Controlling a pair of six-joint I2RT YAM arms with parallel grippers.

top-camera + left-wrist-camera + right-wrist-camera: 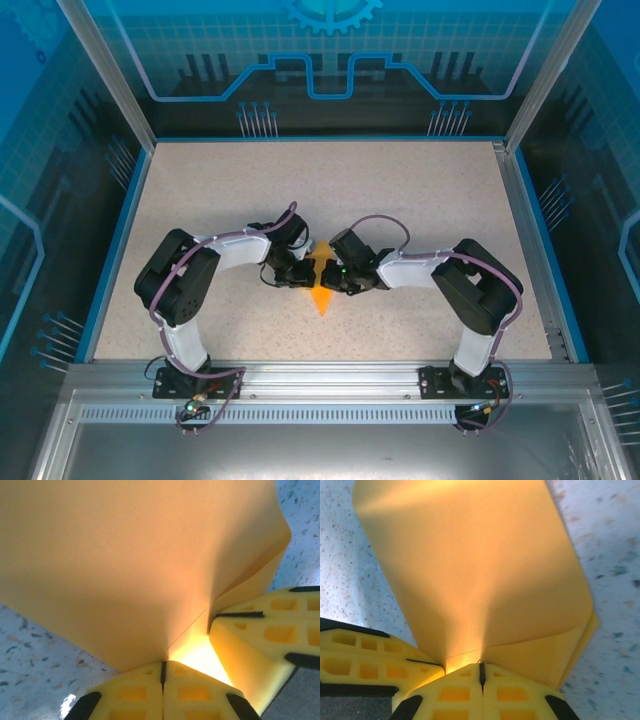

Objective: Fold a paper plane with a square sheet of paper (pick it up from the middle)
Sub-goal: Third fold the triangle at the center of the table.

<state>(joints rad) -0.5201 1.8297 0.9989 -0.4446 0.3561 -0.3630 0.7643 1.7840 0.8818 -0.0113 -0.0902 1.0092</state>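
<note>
The left gripper (163,669), fingers pressed together, pinches the folded orange-yellow paper (130,565), with the right gripper (217,615) clamped on it just rightward.

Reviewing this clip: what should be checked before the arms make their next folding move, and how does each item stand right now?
1. Left gripper shut on the paper: ok.
2. Right gripper shut on the paper: ok.
3. The two pinches sit close together, fingers not overlapping: ok.
4. No tears on the paper faces in view: ok.
5. Folded layers lined up edge to edge: cannot tell.
6. Paper lifted off the table: cannot tell.
</note>
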